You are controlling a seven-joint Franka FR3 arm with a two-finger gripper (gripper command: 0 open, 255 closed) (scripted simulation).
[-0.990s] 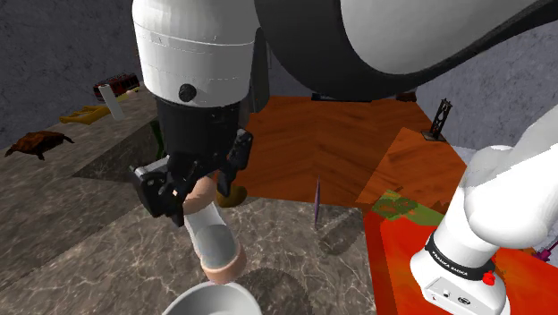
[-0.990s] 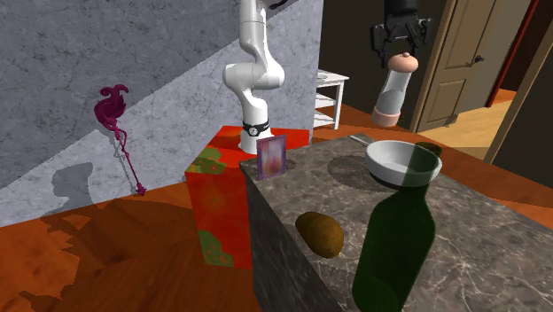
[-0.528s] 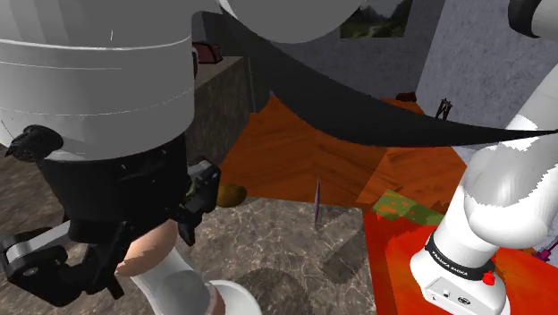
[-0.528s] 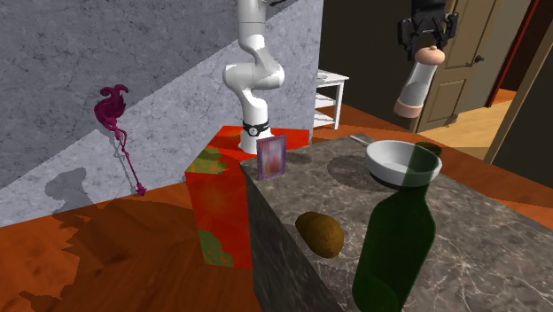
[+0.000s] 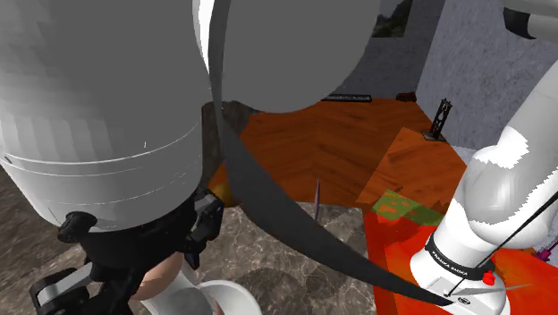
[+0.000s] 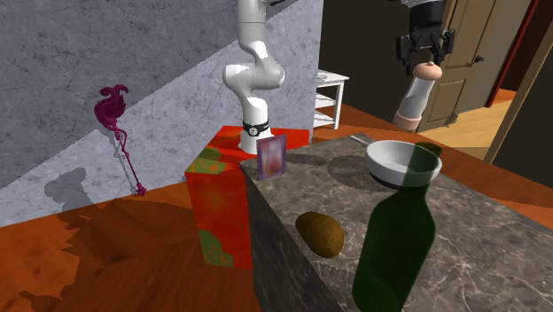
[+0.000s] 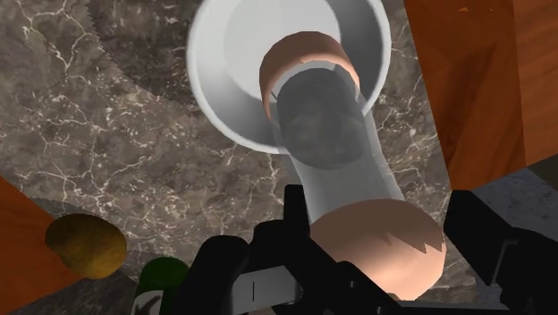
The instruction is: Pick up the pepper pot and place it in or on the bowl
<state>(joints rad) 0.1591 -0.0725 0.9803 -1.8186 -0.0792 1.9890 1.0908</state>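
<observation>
White-bodied, tan-ended pepper pot (image 6: pixel 415 96) clamped at top knob by black gripper (image 6: pixel 426 64), hanging tilted, well above white round bowl (image 6: pixel 379 161) on marbled stone worktop (image 6: pixel 483 244). Advice: centre base over bowl, descend slowly, release low.

Marble counter (image 6: pixel 483 222): white bowl (image 6: pixel 385 160), brown fruit (image 6: pixel 320 234), green bottle (image 6: pixel 394 253), purple card (image 6: pixel 271 156).

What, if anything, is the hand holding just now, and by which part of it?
The hand holds the pepper pot by its rounded tan top; the pot's white body hangs tilted over the bowl.
</observation>
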